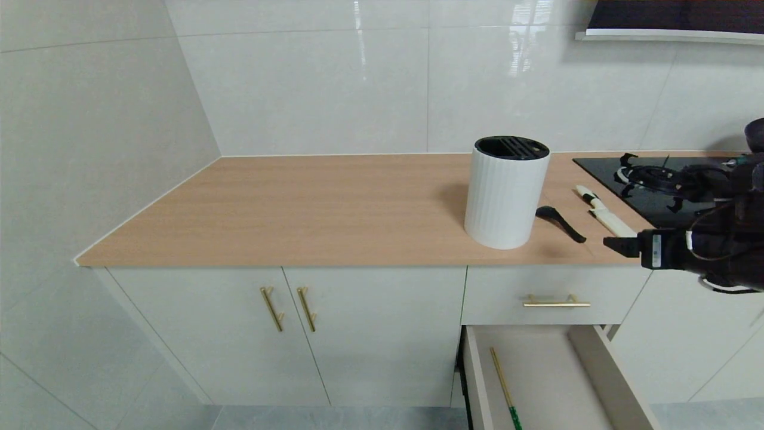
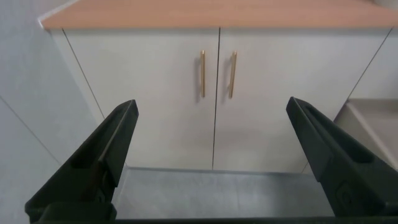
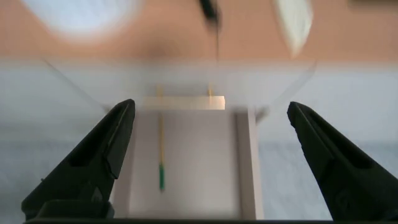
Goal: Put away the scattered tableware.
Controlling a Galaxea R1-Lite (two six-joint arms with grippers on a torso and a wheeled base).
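Pick-up judged in hand: the right gripper (image 3: 209, 106), wide and empty (left gripper (image 2: 211, 104) likewise), sits at the head view's right edge near the slim black spoon (image 1: 560, 222) and white-handled knife (image 1: 604, 218) on the wooden counter (image 1: 298, 209), right of centre; next, close squarely on one.

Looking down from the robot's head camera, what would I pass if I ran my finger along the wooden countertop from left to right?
white ribbed holder → black spoon → white knife → gas burner
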